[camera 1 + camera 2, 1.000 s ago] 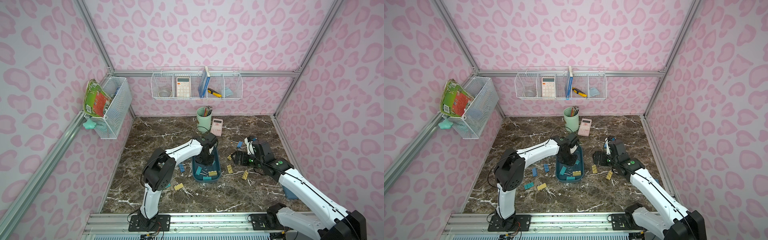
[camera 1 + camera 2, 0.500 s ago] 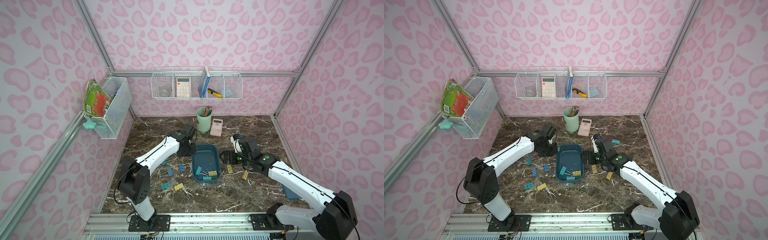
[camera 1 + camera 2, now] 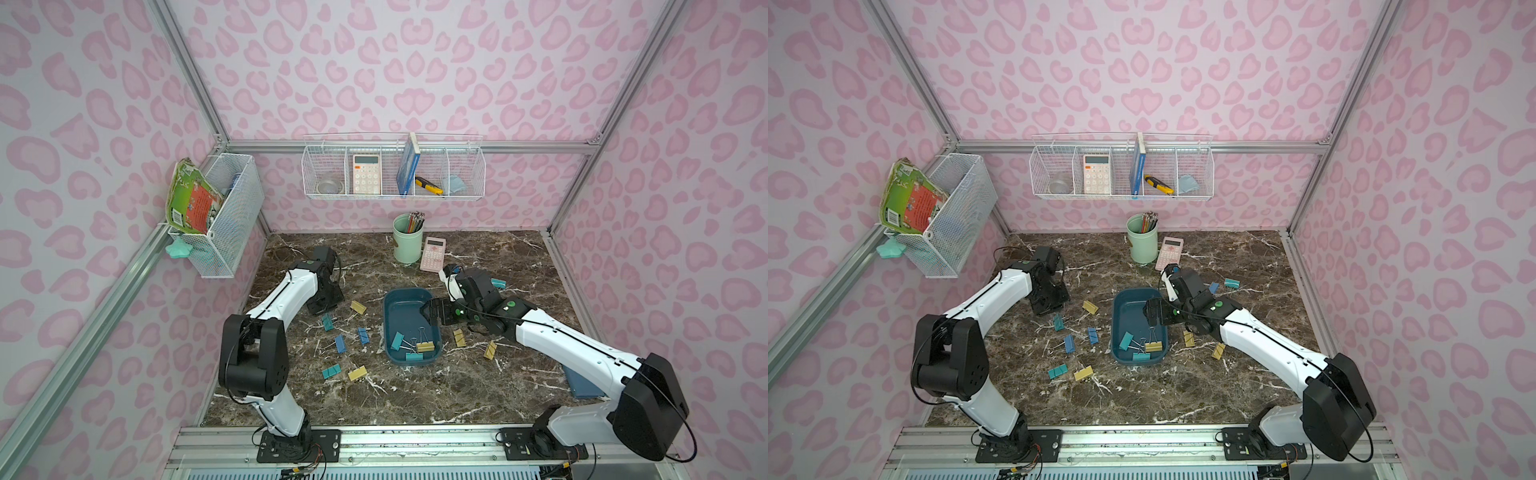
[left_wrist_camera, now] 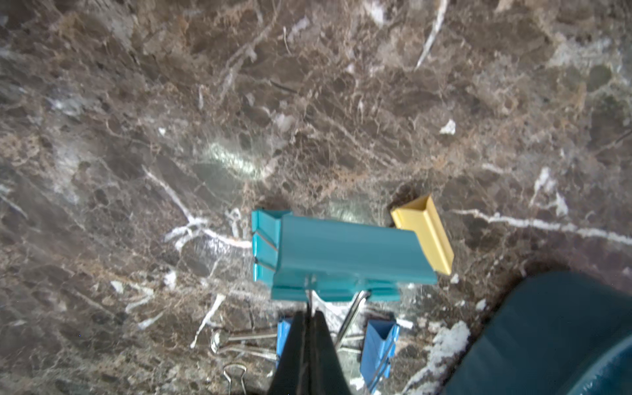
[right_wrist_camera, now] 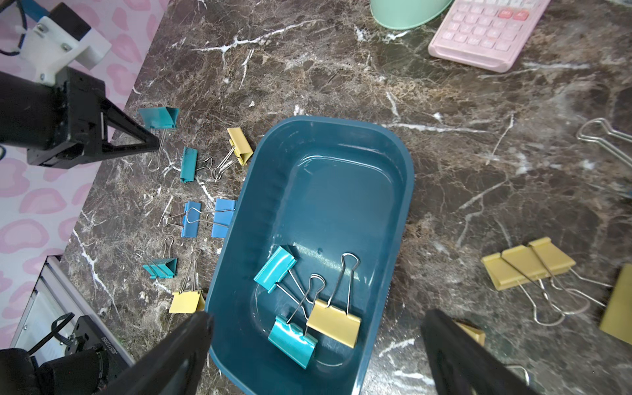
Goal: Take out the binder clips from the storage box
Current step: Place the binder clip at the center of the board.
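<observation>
Teal-blue plastic storage box [image 3: 405, 309] sits in the middle of the brown marble tabletop [image 3: 415, 395] in both top views. Three small binder clips [image 3: 424, 345], two teal and one yellow, lie in its end nearest the front edge. More clips lie on the tabletop on both sides of the box. The right pincer [image 3: 432, 315] hangs over the box's far end. The left pincer [image 3: 326, 305] is near the left edge.

The left wrist view shows the left pincer squeezed tight on the thin wire handle of a teal binder clip [image 4: 349, 249].

The right wrist view shows the right pincer's fingers [image 5: 184, 345] wide apart above the box.
</observation>
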